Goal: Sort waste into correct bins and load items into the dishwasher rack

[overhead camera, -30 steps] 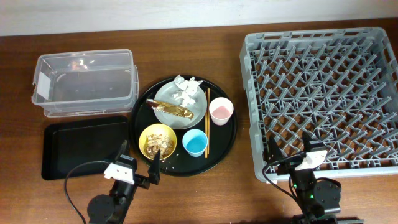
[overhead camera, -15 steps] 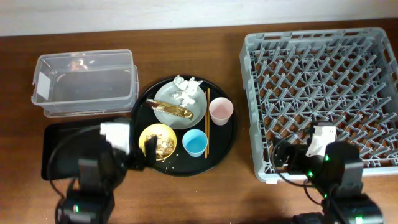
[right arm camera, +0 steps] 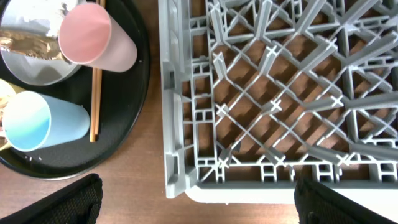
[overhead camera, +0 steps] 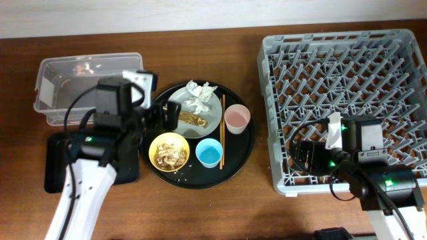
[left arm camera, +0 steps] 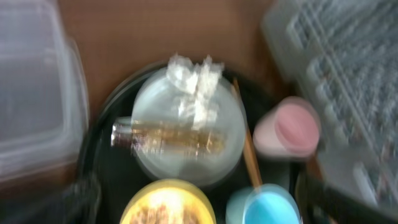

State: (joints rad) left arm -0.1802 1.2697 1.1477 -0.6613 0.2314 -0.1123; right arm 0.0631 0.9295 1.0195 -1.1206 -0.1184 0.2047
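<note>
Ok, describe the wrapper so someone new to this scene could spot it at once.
Left of the big grey rack sits a round black tray. On its far side is a pale plate, and the wrapper lies across it: long, crinkled, shiny gold-brown, unlike the white tissue beside it.

Table: you're working over a dark reddish-brown wooden table [overhead camera: 233,207] with streaky grain running side to side; it fills nearly all of your overhead view
Back edge: along the top of your overhead view a pale strip [overhead camera: 200,13] runs the full width beyond the table's far edge; you can't tell whether it is wall or floor
Light: soft and even across the wood, and the shadows you see on it are faint and short
Wrist views: the same brown wood shows in both, sharp from your right wrist and blurred from your left
</note>
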